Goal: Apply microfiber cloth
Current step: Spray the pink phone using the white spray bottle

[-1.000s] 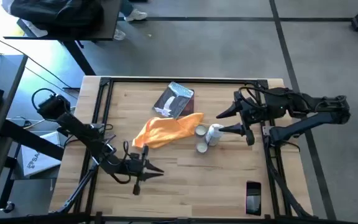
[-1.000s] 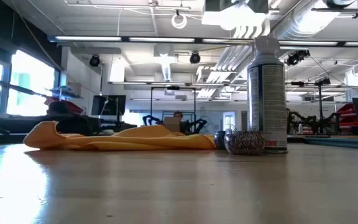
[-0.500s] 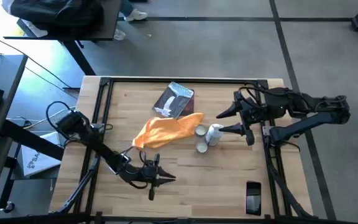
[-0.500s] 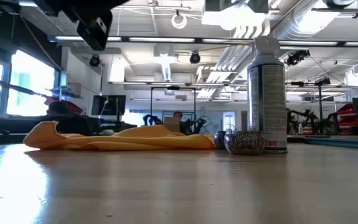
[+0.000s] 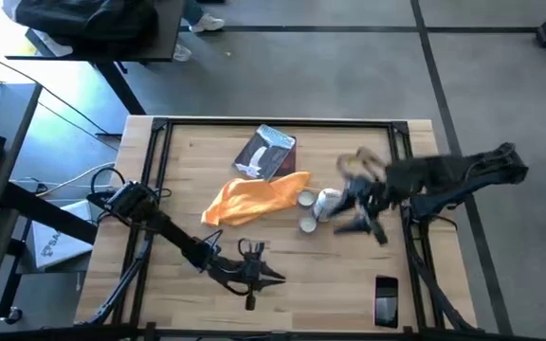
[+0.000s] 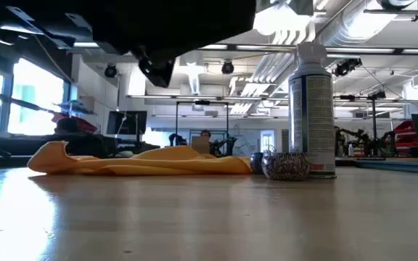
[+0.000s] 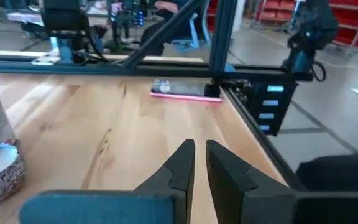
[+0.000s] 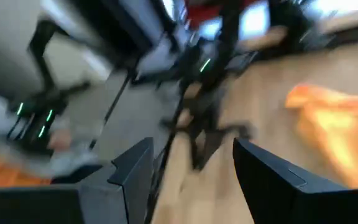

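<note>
The orange-yellow microfiber cloth (image 5: 249, 199) lies crumpled flat on the wooden table near its middle, also seen in the low view (image 6: 144, 161) and the right wrist view (image 8: 337, 124). No gripper touches it. My left gripper (image 5: 278, 278) hovers shut near the table's front edge, in front of the cloth, pointing toward the right edge (image 7: 199, 155). My right gripper (image 5: 347, 199) is blurred, open, just right of the white spray can (image 5: 328, 201), its fingers wide apart (image 8: 191, 168).
The spray can (image 6: 312, 109) stands upright right of the cloth, with a small patterned tin (image 6: 285, 165) beside it. A grey-blue and white packet (image 5: 268, 152) lies behind the cloth. A phone (image 5: 385, 298) lies at the front right. A dark frame (image 5: 159, 128) rims the table.
My left gripper has moved toward the table's right edge and slightly toward its near edge, staying shut. My right arm has started moving in the last half second; its gripper shows blurred and turned beside the spray can. The cloth has not moved.
</note>
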